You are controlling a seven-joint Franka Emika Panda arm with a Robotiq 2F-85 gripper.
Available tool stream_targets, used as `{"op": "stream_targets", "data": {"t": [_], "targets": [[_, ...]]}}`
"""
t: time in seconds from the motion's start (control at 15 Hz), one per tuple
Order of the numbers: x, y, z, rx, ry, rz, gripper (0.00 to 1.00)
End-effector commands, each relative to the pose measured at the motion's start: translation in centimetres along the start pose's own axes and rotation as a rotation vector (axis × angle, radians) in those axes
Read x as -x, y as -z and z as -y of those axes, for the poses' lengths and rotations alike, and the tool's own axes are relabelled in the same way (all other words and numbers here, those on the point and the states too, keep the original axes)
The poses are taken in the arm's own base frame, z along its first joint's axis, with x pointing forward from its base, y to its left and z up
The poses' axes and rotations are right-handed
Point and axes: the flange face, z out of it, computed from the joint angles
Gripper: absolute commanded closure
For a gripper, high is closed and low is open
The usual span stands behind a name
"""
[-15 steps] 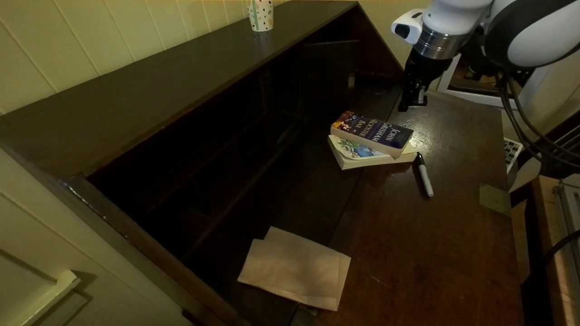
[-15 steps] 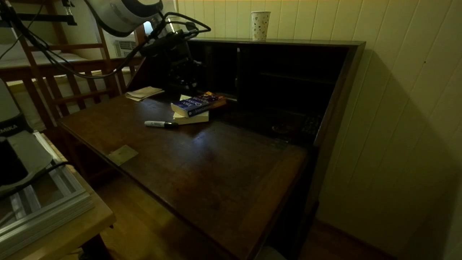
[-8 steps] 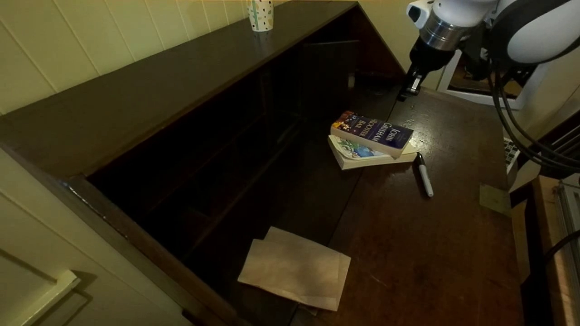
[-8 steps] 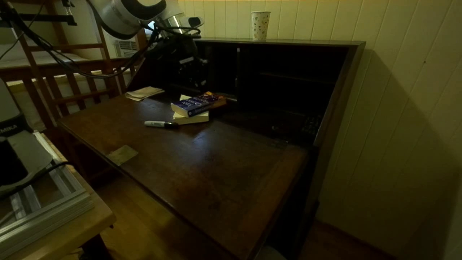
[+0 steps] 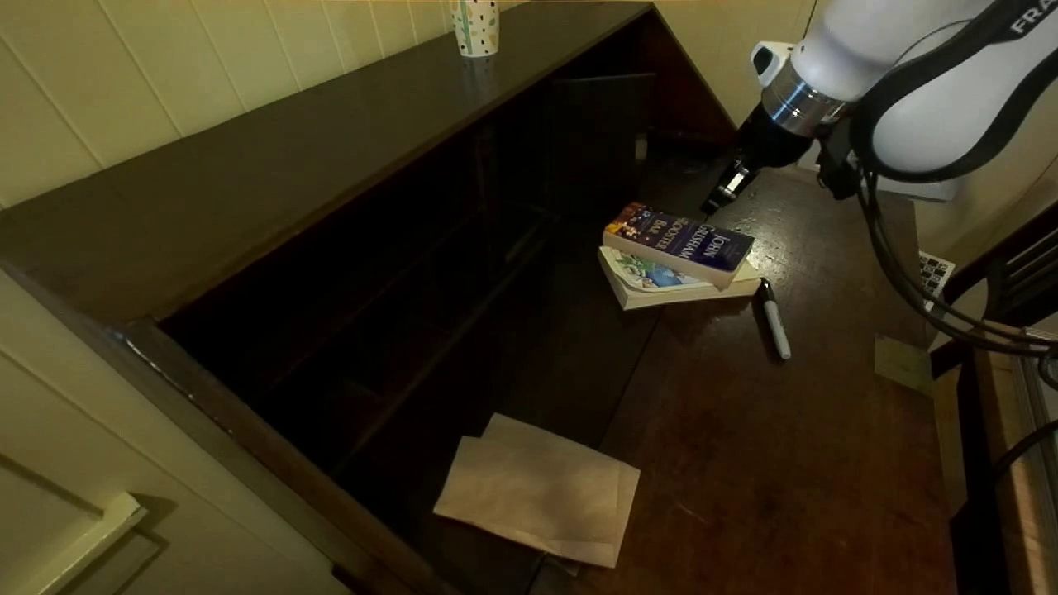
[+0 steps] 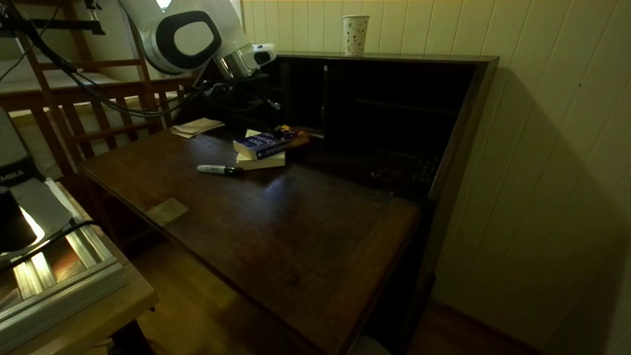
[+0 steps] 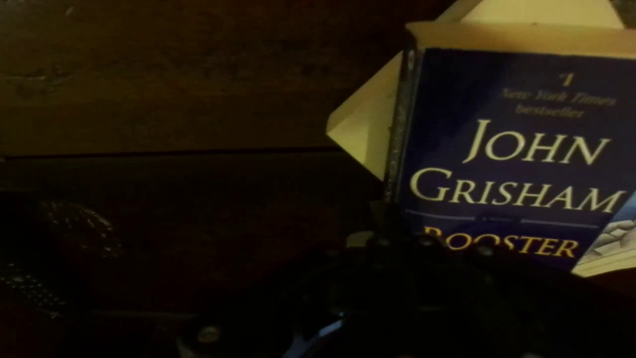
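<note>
Desk (image 5: 793,446) holds tan papers (image 5: 541,487), well apart at 7 o'clock from the jaws in an exterior view, and a pale-edged paperback (image 5: 678,293), topped by a blue paperback (image 5: 679,244) near the clenched gripper (image 5: 711,205): at 7 o'clock there, 2 o'clock in the wrist view.

Dimly lit, a dark wooden desk (image 6: 296,236) stands against a pale panelled wall (image 6: 542,148).

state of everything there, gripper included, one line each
Gripper: shut, contact with anything unclear
Top book: closed, cover up
Lower book: face up, partly hidden
Marker: capped, lying on its side
Cup: upright, contents hidden
Brown papers: flat, overlapping
Desk flap: folded down
Inner door: appears open
</note>
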Motion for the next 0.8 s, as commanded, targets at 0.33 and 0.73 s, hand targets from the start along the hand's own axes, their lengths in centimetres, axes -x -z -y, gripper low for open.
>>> {"op": "stream_targets", "data": {"t": [0.33, 0.73], "targets": [[-0.1, -2.1, 2.2, -0.076, -0.047, -0.053, 1.0], [-0.5, -2.9, 4.0, -0.155, -0.007, -0.04, 1.0]]}}
